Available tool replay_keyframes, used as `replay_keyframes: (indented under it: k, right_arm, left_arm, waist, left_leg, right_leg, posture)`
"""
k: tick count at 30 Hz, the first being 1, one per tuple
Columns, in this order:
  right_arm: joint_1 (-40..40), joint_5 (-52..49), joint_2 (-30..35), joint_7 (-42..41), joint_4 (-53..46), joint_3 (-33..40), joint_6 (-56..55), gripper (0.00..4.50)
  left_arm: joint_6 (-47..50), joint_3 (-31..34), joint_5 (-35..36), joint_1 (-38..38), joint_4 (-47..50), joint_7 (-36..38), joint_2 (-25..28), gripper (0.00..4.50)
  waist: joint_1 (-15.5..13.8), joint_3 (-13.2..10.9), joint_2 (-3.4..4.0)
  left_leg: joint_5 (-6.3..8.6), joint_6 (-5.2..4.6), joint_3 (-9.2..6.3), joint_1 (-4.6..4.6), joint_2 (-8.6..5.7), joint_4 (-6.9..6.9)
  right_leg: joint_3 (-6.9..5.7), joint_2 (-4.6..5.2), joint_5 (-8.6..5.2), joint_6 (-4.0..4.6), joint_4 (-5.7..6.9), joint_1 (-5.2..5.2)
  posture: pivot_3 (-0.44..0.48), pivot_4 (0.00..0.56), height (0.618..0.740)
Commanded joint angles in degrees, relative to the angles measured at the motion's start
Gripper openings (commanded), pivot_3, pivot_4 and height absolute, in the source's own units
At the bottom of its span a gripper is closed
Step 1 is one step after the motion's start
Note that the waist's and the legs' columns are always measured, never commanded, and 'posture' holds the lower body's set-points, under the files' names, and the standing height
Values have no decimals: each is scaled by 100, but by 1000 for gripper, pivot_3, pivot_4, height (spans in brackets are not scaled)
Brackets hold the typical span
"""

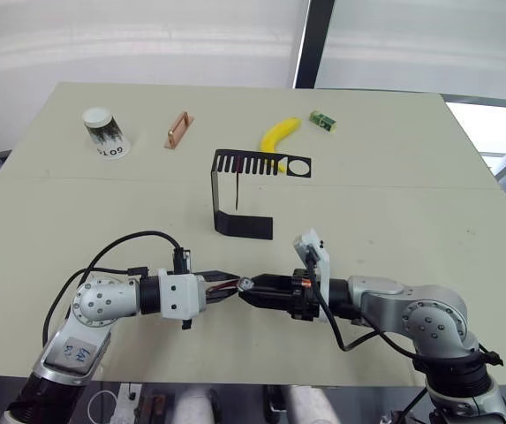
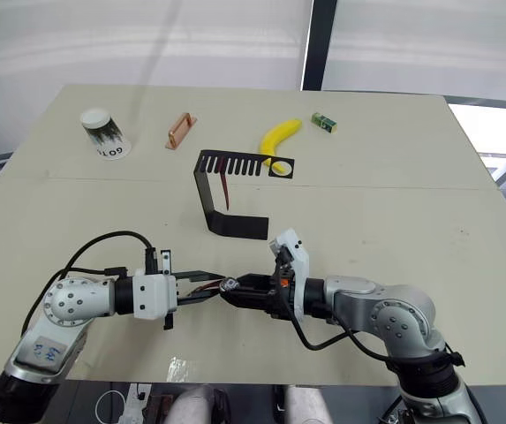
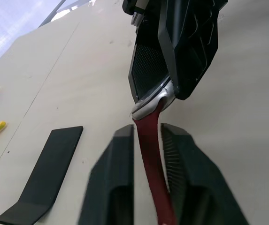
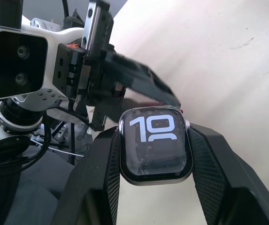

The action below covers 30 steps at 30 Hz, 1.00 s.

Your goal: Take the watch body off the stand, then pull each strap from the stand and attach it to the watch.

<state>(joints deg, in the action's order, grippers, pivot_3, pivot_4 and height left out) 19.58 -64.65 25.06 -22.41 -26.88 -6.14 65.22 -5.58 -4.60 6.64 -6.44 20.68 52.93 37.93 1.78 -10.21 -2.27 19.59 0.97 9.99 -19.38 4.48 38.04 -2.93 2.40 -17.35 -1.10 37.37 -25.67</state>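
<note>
Watch (image 4: pixel 155 144): clamped between right gripper (image 1: pixel 251 289) jaws. Strap (image 3: pixel 149 140): between closing left gripper (image 1: pixel 228 284) jaws, long axis running straight ahead, tip touching watch edge. Second strap (image 2: pixel 224 187): hangs on stand (image 2: pixel 207 199), well beyond both.

beige table (image 1: pixel 429 203), black stand (image 1: pixel 244 225), banana (image 1: pixel 279 134), cup (image 1: pixel 104 131), green box (image 1: pixel 323 121)

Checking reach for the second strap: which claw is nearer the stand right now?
Right, though only slightly. The right claw sits just in front of the stand base, holding the watch; the left claw is further to the left, closing on a strap.
</note>
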Motion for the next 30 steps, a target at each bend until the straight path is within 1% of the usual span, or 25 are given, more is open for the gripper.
replay_keyframes:
  k: [1,30]
  right_arm:
    - [68,-117,-31,39,-172,137,-13,1607]
    - [121,-474,-287,645,-42,248,447,1607]
  left_arm:
    - [-76,-8,-11,-77,53,-93,-18,0]
    - [-213,-173,53,-149,203,-60,-78,0]
  waist:
    - [1,0,0]
    - [2,0,0]
  left_leg:
    - [0,0,0,0,0,0]
    - [0,0,0,-2,1,-3]
  right_leg:
    - [0,0,0,0,0,0]
    - [0,0,0,0,-4,0]
  posture:
    - [0,150,729]
    - [0,150,729]
